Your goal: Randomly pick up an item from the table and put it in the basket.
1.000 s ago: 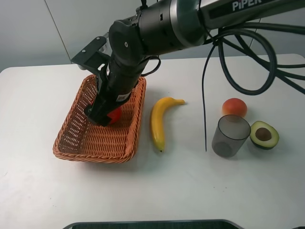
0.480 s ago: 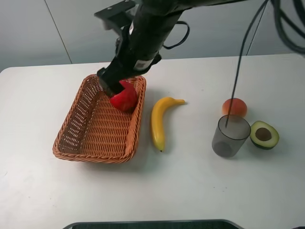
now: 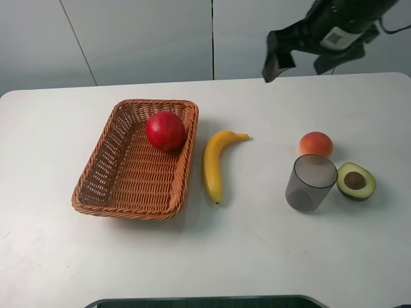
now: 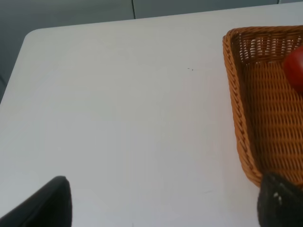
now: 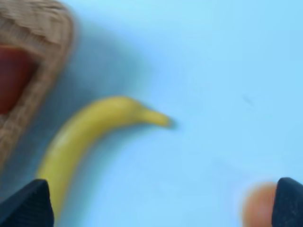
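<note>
The red apple [image 3: 165, 130] lies free in the far right corner of the wicker basket [image 3: 125, 211], which stands left of middle on the white table [image 3: 225, 256]. My right gripper [image 3: 302, 59] is open and empty, high above the table's far right side, well clear of the basket. Its blurred wrist view shows the fingertips [image 5: 26, 203] wide apart, with the apple [image 5: 12, 75] and the basket [image 5: 42, 28] at one edge. My left gripper [image 4: 163, 208] is open and empty over bare table [image 4: 118, 118] beside the basket [image 4: 241, 118]; the apple [image 4: 296, 71] shows at the frame edge.
A yellow banana [image 3: 215, 160] lies just right of the basket. Further right are an orange-pink round fruit [image 3: 315, 144], a grey translucent cup [image 3: 311, 183] and a halved avocado [image 3: 355, 181]. The banana [image 5: 85, 142] also shows in the right wrist view.
My right gripper let go of the apple in the basket, then rose and swung away to the upper right. The apple now rests alone in the basket's far right corner.
</note>
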### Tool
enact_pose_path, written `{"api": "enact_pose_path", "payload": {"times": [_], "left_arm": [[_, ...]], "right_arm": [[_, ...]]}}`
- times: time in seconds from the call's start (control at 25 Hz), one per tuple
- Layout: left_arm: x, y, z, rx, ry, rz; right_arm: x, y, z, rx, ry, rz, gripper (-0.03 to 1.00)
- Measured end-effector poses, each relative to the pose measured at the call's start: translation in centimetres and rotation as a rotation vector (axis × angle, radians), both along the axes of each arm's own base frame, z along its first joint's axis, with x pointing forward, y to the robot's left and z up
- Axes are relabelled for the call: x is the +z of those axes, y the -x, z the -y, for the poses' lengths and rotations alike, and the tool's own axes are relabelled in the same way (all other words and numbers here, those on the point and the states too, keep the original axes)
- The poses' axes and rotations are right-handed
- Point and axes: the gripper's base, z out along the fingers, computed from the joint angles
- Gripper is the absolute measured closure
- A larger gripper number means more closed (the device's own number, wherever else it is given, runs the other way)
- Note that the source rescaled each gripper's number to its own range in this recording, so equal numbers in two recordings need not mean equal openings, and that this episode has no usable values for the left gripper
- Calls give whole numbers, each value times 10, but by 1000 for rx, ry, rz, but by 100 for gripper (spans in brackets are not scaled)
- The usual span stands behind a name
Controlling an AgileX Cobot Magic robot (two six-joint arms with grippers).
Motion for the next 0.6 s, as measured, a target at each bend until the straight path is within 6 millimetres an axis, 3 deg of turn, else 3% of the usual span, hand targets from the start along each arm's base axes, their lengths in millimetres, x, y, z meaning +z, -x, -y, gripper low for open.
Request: {"api": "enact_pose_path", "payload": {"times": [0.32,0.44,0.6], "left_arm": [[0,0,0,0,0,0],[0,0,0,0,0,0],[0,0,0,0,0,0]], "right_arm": [[18,61,98,-300,15,52,-3],[26,91,116,-384,14,104,-3],[39,132,124,-432,21,218,-3]]}}
